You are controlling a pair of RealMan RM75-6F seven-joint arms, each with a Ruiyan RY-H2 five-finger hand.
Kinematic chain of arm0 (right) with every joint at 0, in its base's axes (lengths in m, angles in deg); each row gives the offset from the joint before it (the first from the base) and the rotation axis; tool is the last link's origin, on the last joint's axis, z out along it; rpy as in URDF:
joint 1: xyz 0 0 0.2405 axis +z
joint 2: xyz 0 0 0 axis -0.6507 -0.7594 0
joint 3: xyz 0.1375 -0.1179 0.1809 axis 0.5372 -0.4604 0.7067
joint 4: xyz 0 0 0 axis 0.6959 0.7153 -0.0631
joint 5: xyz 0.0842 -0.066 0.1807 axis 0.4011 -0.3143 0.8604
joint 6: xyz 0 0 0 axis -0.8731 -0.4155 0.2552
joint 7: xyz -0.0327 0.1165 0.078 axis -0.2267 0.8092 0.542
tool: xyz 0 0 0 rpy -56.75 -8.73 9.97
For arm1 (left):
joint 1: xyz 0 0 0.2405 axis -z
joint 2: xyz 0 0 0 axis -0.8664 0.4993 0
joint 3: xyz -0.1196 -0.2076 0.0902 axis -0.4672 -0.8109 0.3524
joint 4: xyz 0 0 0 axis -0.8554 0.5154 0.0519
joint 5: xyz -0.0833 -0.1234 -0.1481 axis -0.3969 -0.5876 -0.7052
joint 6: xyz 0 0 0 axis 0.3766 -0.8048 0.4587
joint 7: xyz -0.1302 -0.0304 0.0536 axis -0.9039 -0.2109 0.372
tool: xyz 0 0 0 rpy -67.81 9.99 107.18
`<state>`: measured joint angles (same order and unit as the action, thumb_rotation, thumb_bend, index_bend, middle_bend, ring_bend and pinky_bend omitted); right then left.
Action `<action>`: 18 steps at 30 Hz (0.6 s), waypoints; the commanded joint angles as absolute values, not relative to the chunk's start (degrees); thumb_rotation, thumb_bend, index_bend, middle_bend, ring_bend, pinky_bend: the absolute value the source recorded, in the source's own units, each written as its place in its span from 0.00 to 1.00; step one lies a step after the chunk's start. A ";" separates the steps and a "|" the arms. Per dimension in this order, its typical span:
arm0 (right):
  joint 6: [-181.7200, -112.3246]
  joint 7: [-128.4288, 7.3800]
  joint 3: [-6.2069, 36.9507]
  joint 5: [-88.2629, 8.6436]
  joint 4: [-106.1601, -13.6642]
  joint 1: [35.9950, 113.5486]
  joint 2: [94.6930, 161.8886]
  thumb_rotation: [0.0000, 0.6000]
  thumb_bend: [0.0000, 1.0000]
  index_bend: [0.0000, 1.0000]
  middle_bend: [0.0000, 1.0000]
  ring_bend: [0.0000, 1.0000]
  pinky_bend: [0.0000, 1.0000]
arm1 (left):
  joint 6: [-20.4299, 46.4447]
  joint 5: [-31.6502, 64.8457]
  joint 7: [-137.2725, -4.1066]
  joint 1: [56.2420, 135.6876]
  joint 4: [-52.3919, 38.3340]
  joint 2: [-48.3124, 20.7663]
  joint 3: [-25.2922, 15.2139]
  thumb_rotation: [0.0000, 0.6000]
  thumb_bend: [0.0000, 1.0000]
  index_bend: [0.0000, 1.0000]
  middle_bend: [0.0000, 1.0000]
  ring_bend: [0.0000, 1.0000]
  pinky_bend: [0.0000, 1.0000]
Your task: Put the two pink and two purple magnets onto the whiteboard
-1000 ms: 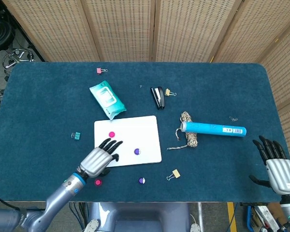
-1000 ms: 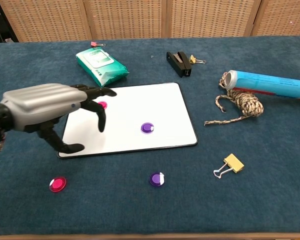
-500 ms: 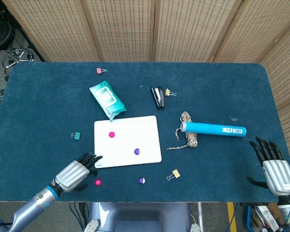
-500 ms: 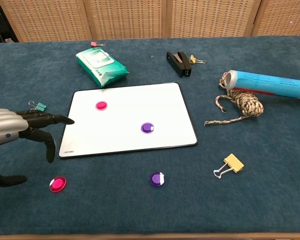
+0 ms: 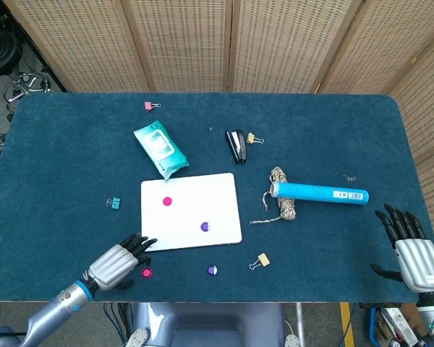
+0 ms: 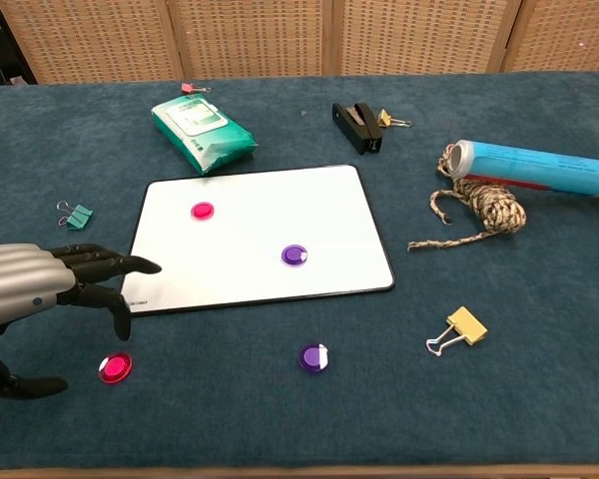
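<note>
My left hand [image 6: 40, 299] had pulled back off the whiteboard [image 6: 329, 210] and now hovered at its near-left corner, empty, fingers spread and pointing toward the board, just above the loose pink magnet [image 6: 115, 367] on the cloth. A second earlier that hand had been stretched over the board itself, close to the placed pink magnet [image 6: 203, 211]; half a second ago it had drawn well clear to the left, and since then it had crept a little back toward the corner. I judged this as lining up to pick the loose pink one.

On the board, the placed pink magnet sat upper-left and one purple magnet [image 6: 295, 254] lay near the middle, neither shifted across the frames. So the task stood half done: one of each colour on, one of each off.

Just past the board's near edge, the second purple magnet [image 6: 314, 356] lay on the table, apart from the board, where it had been all along. A yellow binder clip [image 6: 462, 327] lay further right, also unmoved.

Far right, in the head view, my right hand [image 5: 412, 249] rested at the table's edge, fingers apart, holding nothing, barely changed from before.
</note>
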<state>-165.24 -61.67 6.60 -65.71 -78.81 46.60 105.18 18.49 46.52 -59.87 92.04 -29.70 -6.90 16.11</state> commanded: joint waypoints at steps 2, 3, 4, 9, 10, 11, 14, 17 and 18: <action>-165.13 -61.57 6.60 -65.60 -78.82 46.60 105.15 1.00 0.00 0.00 0.00 0.00 0.00 | 18.88 46.25 -58.64 91.59 -29.41 -7.40 15.65 1.00 0.26 0.36 0.00 0.00 0.00; -165.12 -61.53 6.60 -65.60 -78.81 46.60 105.14 1.00 0.00 0.00 0.00 0.00 0.00 | 18.95 46.18 -58.32 91.47 -29.28 -7.54 15.56 1.00 0.26 0.36 0.00 0.00 0.00; -165.13 -61.51 6.61 -65.60 -78.80 46.60 105.13 1.00 0.00 0.00 0.00 0.00 0.00 | 18.98 46.11 -58.11 91.32 -29.19 -7.67 15.48 1.00 0.26 0.36 0.00 0.00 0.00; -165.15 -61.46 6.61 -65.62 -78.84 46.59 105.10 1.00 0.00 0.00 0.00 0.00 0.00 | 18.76 46.25 -56.99 90.48 -28.25 -8.67 15.20 1.00 0.26 0.36 0.00 0.00 0.00; -165.13 -61.46 6.58 -65.65 -78.86 46.58 105.10 1.00 0.00 0.00 0.00 0.00 0.00 | 18.69 46.44 -56.86 90.39 -28.03 -8.93 15.10 1.00 0.26 0.36 0.00 0.00 0.00; -165.12 -61.46 6.56 -65.67 -78.88 46.58 105.10 1.00 0.00 0.00 0.00 0.00 0.00 | 18.54 46.65 -56.66 90.24 -27.67 -9.29 14.94 1.00 0.26 0.36 0.00 0.00 0.00; -165.12 -61.49 6.59 -65.62 -78.88 46.58 105.12 1.00 0.00 0.00 0.00 0.00 0.00 | 18.48 46.82 -56.63 89.97 -27.05 -9.99 14.57 1.00 0.26 0.37 0.00 0.00 0.00; -165.08 -61.48 6.63 -65.54 -78.84 46.59 105.12 1.00 0.00 0.00 0.00 0.00 0.00 | 18.60 46.91 -56.85 89.81 -26.70 -10.31 14.43 1.00 0.26 0.37 0.00 0.00 0.00; -165.06 -61.48 6.64 -65.50 -78.82 46.60 105.12 1.00 0.00 0.00 0.00 0.00 0.00 | 18.61 46.97 -56.86 89.75 -26.56 -10.42 14.37 1.00 0.26 0.38 0.00 0.00 0.00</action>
<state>-165.06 -61.48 6.64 -65.51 -78.83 46.60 105.12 18.60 46.93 -56.84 89.79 -26.63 -10.36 14.41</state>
